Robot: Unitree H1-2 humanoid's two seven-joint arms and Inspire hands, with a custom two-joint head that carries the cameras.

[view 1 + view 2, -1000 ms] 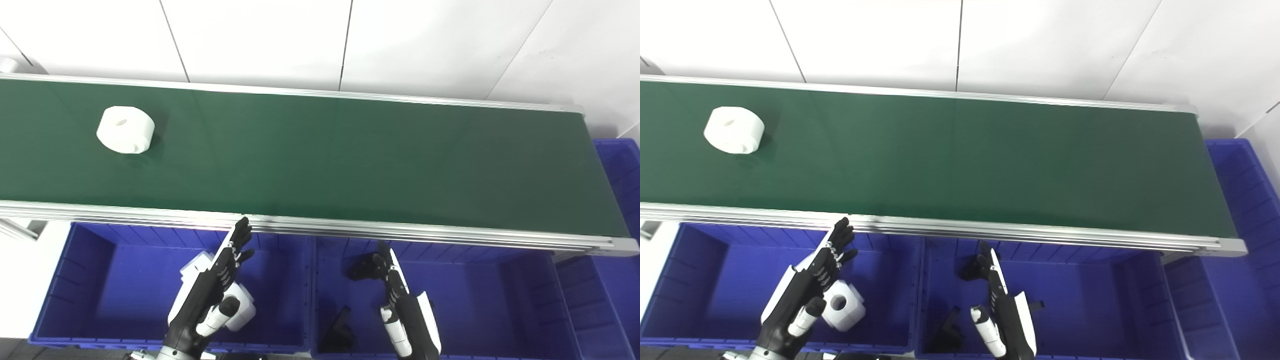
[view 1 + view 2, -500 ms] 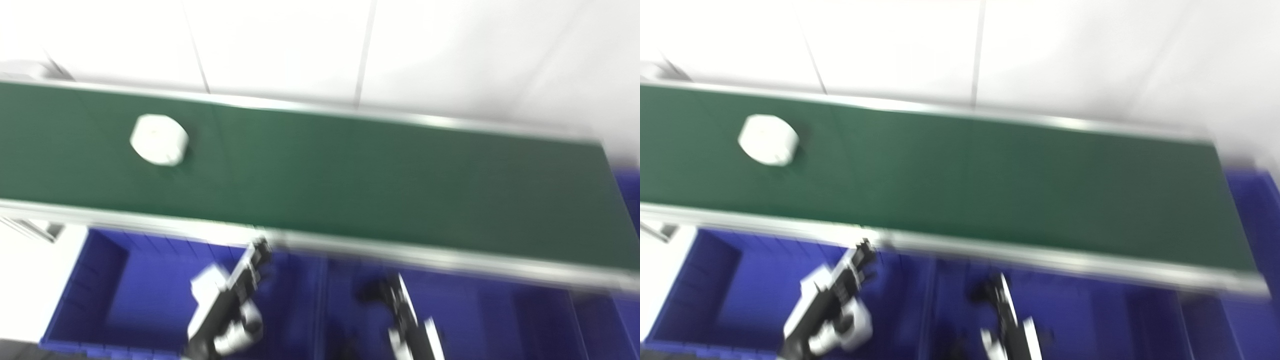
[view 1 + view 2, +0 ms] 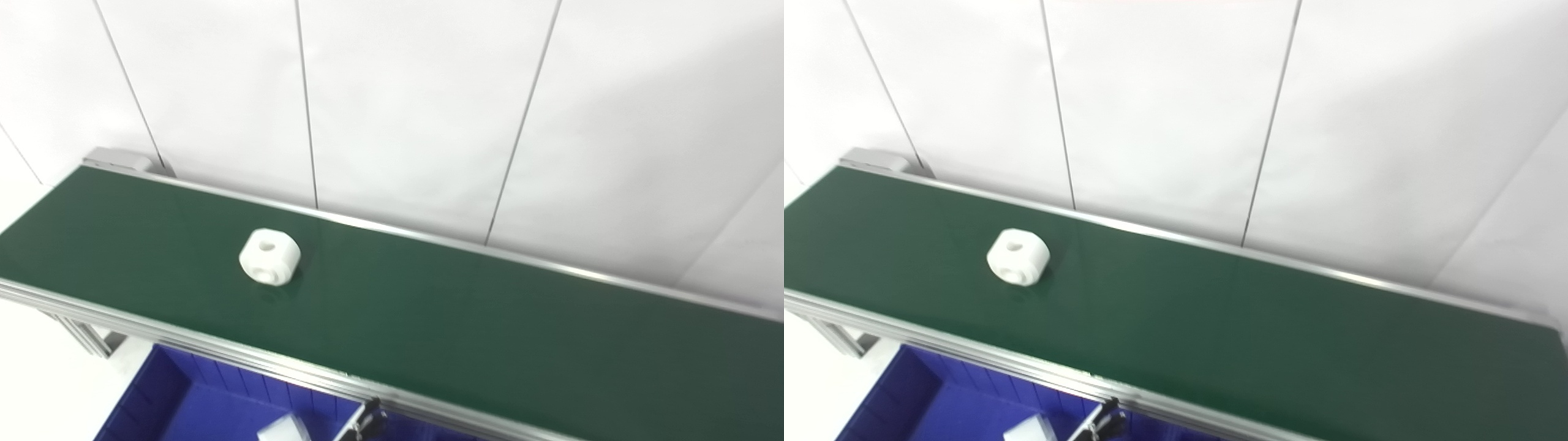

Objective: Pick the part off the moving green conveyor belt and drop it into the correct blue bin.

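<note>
Both head cameras look down and forward from the robot's side of the belt, tilted so the belt runs slantwise from upper left to lower right, with the white wall filling the upper half. They sit side by side, the right eye view showing everything shifted a little leftward. Both share the belt, its part, the wall and a strip of bin at the bottom edge. The left hand barely pokes in below the near rail.
</note>
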